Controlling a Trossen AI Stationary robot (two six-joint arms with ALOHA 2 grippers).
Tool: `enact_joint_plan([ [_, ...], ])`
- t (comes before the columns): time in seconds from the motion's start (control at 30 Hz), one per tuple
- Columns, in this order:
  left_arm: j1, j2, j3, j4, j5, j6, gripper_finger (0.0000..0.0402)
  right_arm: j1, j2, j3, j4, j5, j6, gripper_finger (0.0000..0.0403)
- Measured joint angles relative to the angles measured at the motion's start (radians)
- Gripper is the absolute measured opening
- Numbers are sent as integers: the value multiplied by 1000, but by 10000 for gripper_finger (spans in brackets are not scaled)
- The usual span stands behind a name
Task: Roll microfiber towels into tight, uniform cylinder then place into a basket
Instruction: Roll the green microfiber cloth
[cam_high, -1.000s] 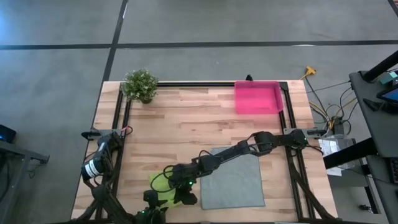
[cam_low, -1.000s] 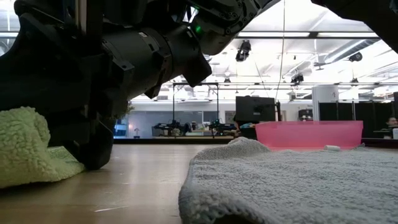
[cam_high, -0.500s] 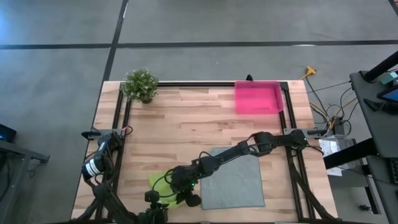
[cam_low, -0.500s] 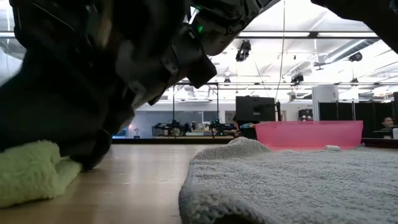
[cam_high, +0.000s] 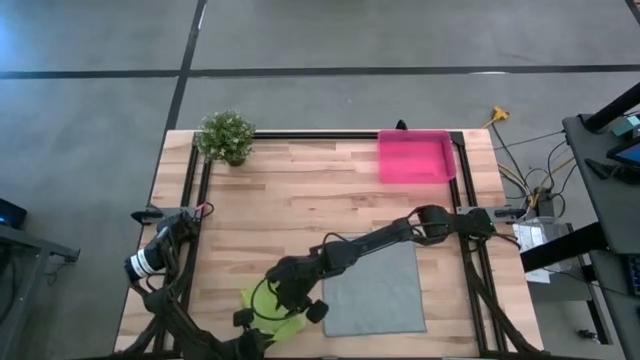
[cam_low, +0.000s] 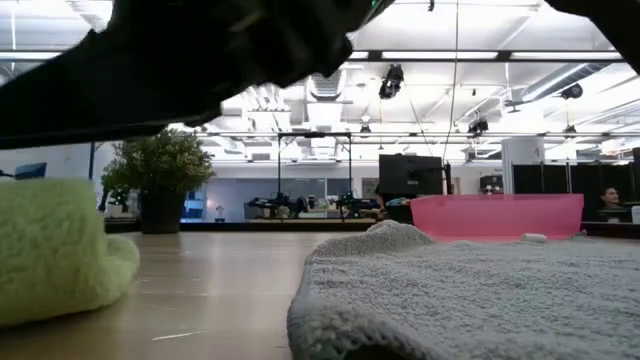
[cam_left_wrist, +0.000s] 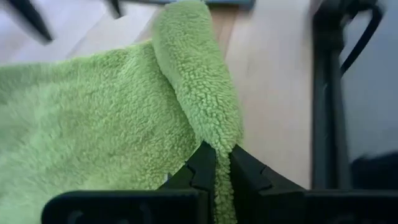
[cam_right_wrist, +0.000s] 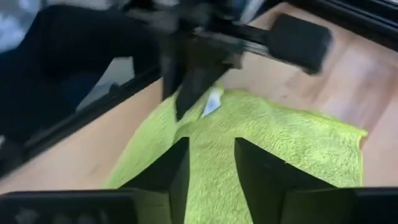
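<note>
Left gripper (cam_left_wrist: 216, 167) is clamped on a folded edge of our lime green towel (cam_high: 268, 303), which lies crumpled at the near edge of the table (cam_high: 300, 195), just beside the flat grey towel (cam_high: 372, 292). Right gripper (cam_right_wrist: 210, 163) hovers over it, fingers apart, holding nothing. We judge the pile light, floppy and clingy; gripping a hem seems best. The pink basket (cam_high: 413, 158) sits well apart.
</note>
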Motion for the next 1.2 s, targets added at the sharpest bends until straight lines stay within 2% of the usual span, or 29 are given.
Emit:
enact_joint_plan([
  [0.17,-22,1,-126,226,-97,-113,8,29,-19,0,-129,-56,-190,142],
  [0.33,-22,0,-232,418,-110,-183,8,74,-35,0,-143,-52,-273,133],
  [0.4,-22,-2,-273,486,-101,-181,8,96,-36,0,-140,-20,-302,128],
  [0.53,-19,-5,-338,602,-99,-187,8,132,-36,-9,-138,168,-357,127],
  [0.63,-11,-7,-360,651,-108,-187,8,138,-24,-14,-82,306,-347,132],
  [0.7,-5,-9,-374,681,-116,-187,8,134,-20,-16,-58,343,-326,137],
  [0.87,-2,-10,-380,703,-121,-188,8,129,-20,-23,-57,330,-330,148],
  [1.0,-1,-17,-382,707,-121,-192,8,131,-1,-47,-55,290,-343,148],
  [1.2,-1,-24,-384,707,-119,-202,8,130,29,-52,-20,288,-321,142],
])
